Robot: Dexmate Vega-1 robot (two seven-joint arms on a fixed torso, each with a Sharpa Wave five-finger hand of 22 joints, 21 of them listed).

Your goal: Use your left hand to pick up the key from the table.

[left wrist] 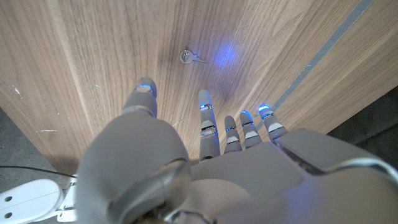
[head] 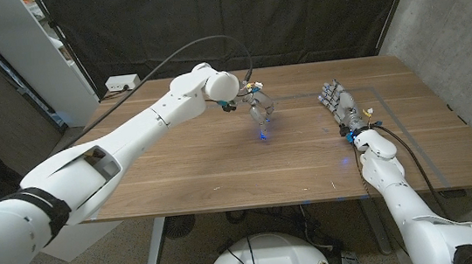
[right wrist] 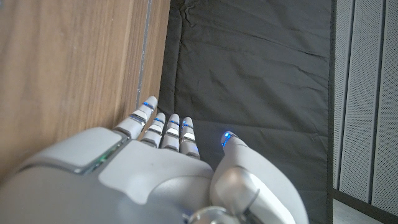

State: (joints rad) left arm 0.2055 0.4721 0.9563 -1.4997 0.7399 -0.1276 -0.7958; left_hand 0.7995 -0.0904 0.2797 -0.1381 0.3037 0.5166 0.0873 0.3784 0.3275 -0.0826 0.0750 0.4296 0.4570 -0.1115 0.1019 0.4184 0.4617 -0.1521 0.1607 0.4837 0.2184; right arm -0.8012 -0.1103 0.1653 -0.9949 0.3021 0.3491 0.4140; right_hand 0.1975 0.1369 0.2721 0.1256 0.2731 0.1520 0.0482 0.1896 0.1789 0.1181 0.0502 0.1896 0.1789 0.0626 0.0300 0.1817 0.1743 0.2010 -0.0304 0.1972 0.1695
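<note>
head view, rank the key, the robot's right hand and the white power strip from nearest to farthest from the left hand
1. key, on the table just under the left hand.
2. right hand, toward the table's right side.
3. power strip, past the far left corner.

Wooden table (head: pixel 222 164), black curtain (head: pixel 233 18) behind, white shelf (head: pixel 38 47), grey wall (head: pixel 457 21)

Head view: we look down from above over the whole table (head: pixel 222 164).
Left wrist view: we look close down on the tabletop.
Right wrist view: we look along the table's edge toward the black curtain (right wrist: pixel 249 68).
Shared: all three show the wooden top.
</note>
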